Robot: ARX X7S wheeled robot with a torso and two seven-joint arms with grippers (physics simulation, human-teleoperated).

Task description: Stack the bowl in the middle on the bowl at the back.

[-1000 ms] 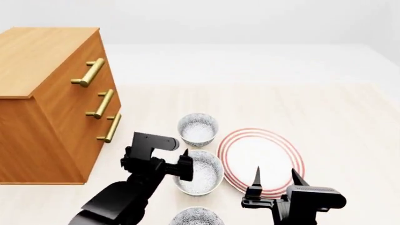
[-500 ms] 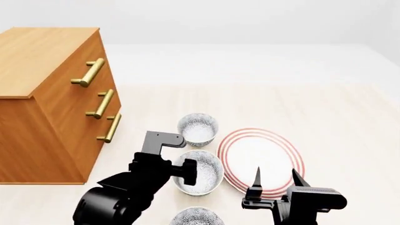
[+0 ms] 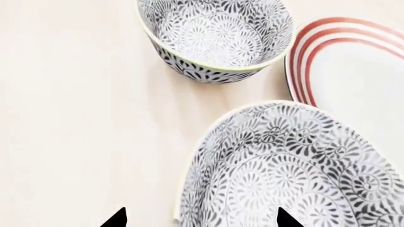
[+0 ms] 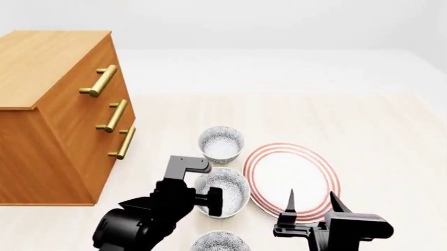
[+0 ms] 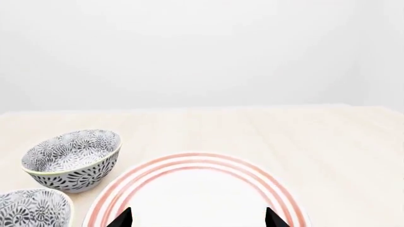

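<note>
Three patterned bowls stand in a row. The bowl at the back (image 4: 221, 144) (image 3: 215, 38) (image 5: 73, 158) stands upright and empty. The bowl in the middle (image 4: 227, 189) (image 3: 290, 165) (image 5: 31, 208) rests on the table just in front of it. My left gripper (image 4: 202, 201) (image 3: 202, 220) is open and straddles the middle bowl's left rim, one fingertip (image 3: 287, 218) inside it and the other outside. My right gripper (image 4: 312, 205) (image 5: 197, 220) is open and holds nothing, over the near edge of the red-ringed plate (image 4: 292, 178).
The plate (image 5: 196, 189) (image 3: 353, 71) lies right of the bowls, close to both. A third look-alike bowl (image 4: 220, 241) sits at the front edge of view. A wooden dresser (image 4: 56, 115) with brass handles stands at the left.
My left arm has swung in and lowered, bringing one finger inside the middle bowl's rim. The right gripper has drifted slightly right and down. The bowls have not moved.
</note>
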